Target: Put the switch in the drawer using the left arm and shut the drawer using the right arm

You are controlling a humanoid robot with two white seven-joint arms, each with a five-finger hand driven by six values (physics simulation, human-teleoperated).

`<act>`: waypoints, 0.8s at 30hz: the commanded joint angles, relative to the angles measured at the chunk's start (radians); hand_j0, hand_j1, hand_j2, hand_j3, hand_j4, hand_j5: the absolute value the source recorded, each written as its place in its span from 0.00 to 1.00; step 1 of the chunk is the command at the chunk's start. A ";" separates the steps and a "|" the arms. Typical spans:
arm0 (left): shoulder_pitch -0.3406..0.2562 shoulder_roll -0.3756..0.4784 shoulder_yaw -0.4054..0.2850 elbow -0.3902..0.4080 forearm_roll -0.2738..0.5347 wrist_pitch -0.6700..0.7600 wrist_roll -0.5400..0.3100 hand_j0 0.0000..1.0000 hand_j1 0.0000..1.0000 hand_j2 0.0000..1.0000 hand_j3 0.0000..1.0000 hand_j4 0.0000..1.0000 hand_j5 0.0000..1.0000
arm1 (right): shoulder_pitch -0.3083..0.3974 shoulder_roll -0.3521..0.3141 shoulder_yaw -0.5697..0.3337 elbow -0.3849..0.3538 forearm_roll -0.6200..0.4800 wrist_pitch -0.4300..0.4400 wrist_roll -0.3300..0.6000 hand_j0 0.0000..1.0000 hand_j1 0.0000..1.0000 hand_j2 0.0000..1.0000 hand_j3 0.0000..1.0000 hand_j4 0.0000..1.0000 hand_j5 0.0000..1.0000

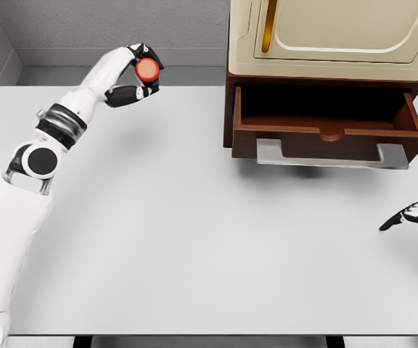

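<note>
Red switch held at the far left, open drawer waiting well to its right

Red-orange and round, the switch (148, 69) sits clamped in the curled fingers of the left hand (138, 76), raised over the far left part of the white table (158, 239) and well apart from the drawer (325, 130). The hold looks shallow, mostly fingertips around the disc, so a slip during the long carry rightward could drop it on the table short of the goal. The drawer stands pulled out under a cream cabinet (332, 36), its dark cavity open at the top; a release too early or too low could catch its brown front wall, or its grey handle (332, 154). At the right edge the right hand (412, 215) rests low with loose, spread fingers, holding nothing; pushing the drawer before the left arm clears could trap that arm.
</note>
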 commanded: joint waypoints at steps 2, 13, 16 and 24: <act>0.000 -0.056 -0.004 -0.038 -0.096 -0.001 0.001 0.28 0.28 0.28 0.28 0.28 0.28 | 0.000 -0.035 0.001 -0.004 -0.042 0.001 0.000 0.84 0.84 0.84 0.84 0.84 0.84; 0.023 -0.131 -0.049 -0.140 -0.120 0.000 0.000 0.28 0.28 0.28 0.28 0.28 0.28 | -0.006 -0.056 -0.010 -0.018 -0.122 0.001 -0.006 0.93 0.93 0.93 0.93 0.93 0.93; 0.032 -0.156 -0.052 -0.165 -0.122 0.000 0.000 0.28 0.28 0.28 0.28 0.28 0.28 | -0.017 -0.056 -0.013 -0.020 -0.130 0.001 -0.006 0.93 0.93 0.93 0.93 0.93 0.93; 0.025 -0.222 -0.122 -0.180 -0.175 0.000 0.000 0.28 0.28 0.28 0.28 0.28 0.28 | -0.017 -0.056 -0.015 -0.021 -0.134 0.001 -0.003 0.91 0.91 0.91 0.91 0.91 0.91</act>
